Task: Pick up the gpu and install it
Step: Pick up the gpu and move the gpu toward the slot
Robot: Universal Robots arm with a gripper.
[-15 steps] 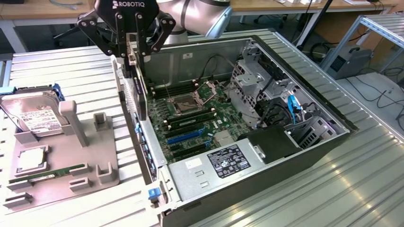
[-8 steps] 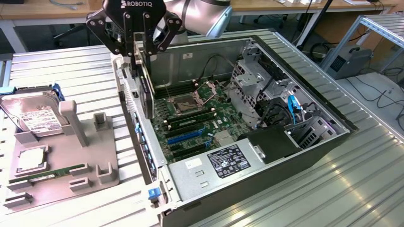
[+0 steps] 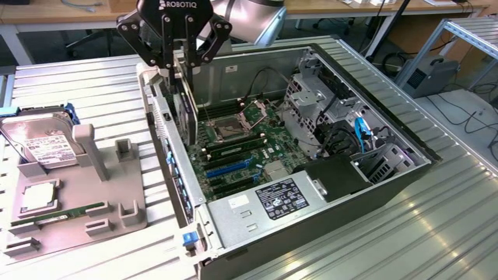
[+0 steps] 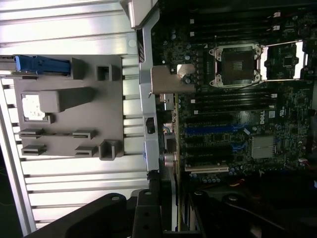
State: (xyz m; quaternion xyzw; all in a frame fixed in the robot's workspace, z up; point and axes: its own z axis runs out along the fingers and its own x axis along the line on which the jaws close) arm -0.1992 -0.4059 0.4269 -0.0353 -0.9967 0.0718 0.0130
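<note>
Claw (image 3: 177,65) clamped on one gpu (image 3: 186,111) | upright in one open case (image 3: 257,58) | one hard drive (image 3: 43,146) aside

An open computer case (image 3: 374,204) lies on a ribbed metal table (image 3: 404,251), exposing its motherboard (image 3: 260,146), open CPU socket (image 3: 228,125) and labelled power supply (image 3: 265,204). Beside it, at the exterior view's left, a grey fixture tray (image 3: 101,198) holds a hard drive (image 3: 43,146) and a memory stick (image 3: 58,214).

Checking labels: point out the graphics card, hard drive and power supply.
graphics card (image 3: 188,108), exterior view, middle of the board.
hard drive (image 3: 45,149), exterior view, white label.
power supply (image 3: 281,198), exterior view, black label.
</note>
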